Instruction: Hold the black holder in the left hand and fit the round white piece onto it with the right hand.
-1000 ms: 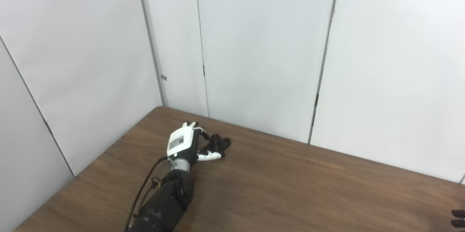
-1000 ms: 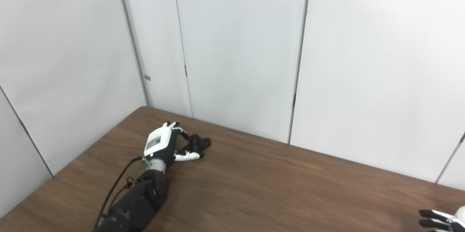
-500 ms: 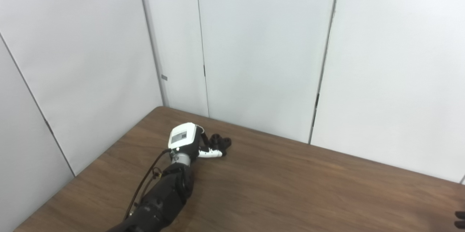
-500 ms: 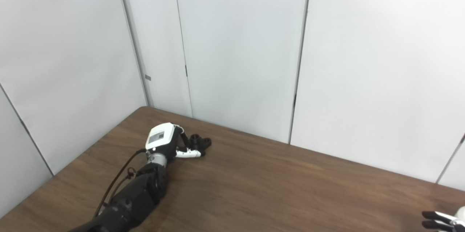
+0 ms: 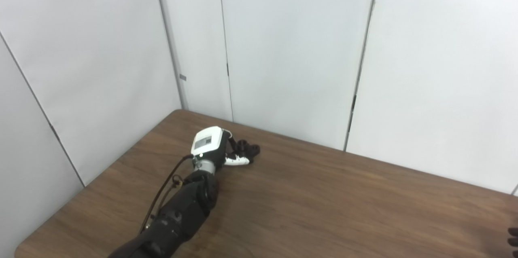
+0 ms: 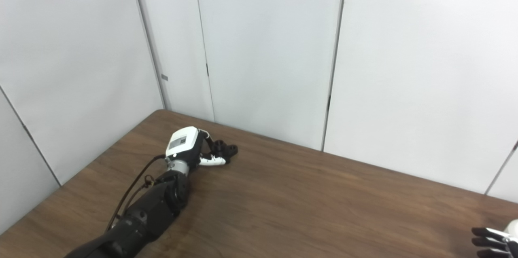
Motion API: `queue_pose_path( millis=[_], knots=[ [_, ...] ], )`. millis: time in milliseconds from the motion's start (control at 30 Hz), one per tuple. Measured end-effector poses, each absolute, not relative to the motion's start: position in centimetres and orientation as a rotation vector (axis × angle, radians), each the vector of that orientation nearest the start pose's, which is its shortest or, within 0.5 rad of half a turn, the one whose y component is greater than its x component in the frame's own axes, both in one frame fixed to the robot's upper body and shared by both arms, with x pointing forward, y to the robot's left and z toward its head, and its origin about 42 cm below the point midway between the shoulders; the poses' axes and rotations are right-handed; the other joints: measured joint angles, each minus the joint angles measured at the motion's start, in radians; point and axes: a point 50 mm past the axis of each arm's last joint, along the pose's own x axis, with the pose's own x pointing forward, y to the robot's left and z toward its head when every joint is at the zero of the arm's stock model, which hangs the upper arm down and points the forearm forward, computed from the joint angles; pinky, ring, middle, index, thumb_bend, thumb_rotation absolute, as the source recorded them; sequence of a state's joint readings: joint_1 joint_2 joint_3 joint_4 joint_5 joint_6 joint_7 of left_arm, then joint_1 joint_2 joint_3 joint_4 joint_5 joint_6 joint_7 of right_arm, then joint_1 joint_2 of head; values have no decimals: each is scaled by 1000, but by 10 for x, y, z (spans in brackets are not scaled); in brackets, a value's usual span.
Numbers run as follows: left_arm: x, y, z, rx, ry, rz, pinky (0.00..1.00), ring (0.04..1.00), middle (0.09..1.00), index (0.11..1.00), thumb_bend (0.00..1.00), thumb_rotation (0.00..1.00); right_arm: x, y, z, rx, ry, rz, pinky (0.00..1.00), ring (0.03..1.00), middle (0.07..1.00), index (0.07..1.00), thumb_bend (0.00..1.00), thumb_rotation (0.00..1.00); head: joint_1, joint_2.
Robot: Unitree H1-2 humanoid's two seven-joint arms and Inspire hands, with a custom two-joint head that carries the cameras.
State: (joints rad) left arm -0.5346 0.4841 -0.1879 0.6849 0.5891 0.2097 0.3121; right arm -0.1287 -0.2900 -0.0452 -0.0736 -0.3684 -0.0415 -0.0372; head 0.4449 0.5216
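- The left hand (image 5: 210, 146) reaches to the far left part of the wooden table (image 5: 323, 209), its fingers curled around the black holder (image 5: 247, 151); whether the grip is fully closed cannot be told, and the holder looks to be resting on the tabletop.
- The step in hand appears to be securing the holder — best done by closing firmly on its body and leaving the round sockets on top uncovered for the fit.
- The right hand (image 6: 491, 240) shows only dark fingertips at the lower right edge; its state cannot be told, and the round white piece is not clearly in view.
- The holder lies near the white wall panels (image 5: 283, 47) — lifting toward the table's broad bare middle gives both hands room.
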Motion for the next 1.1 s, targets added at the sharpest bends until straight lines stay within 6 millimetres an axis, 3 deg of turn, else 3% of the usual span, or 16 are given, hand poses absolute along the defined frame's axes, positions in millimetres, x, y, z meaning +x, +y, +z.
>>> queue_pose_path(
  millis=[400, 533, 833, 1100],
  knots=[
    [418, 370, 136, 1058, 62, 208, 963, 962, 851, 478, 523, 58, 324, -301, 175, -653, -262, -79, 519, 589, 639, 673, 617, 0, -18, -3],
    [415, 359, 135, 1037, 31, 161, 988, 965, 846, 478, 524, 57, 325, -301, 176, -659, -265, -80, 517, 581, 633, 671, 617, 0, -29, -3],
    [403, 333, 132, 1059, -61, 33, 938, 965, 869, 480, 525, 65, 327, -300, 178, -687, -273, -84, 533, 585, 628, 667, 627, 0, -77, -2],
    [395, 308, 127, 1041, -192, -150, 992, 986, 891, 480, 524, 71, 332, -296, 184, -694, -295, -89, 547, 606, 642, 666, 633, 0, -127, 11]
  ],
)
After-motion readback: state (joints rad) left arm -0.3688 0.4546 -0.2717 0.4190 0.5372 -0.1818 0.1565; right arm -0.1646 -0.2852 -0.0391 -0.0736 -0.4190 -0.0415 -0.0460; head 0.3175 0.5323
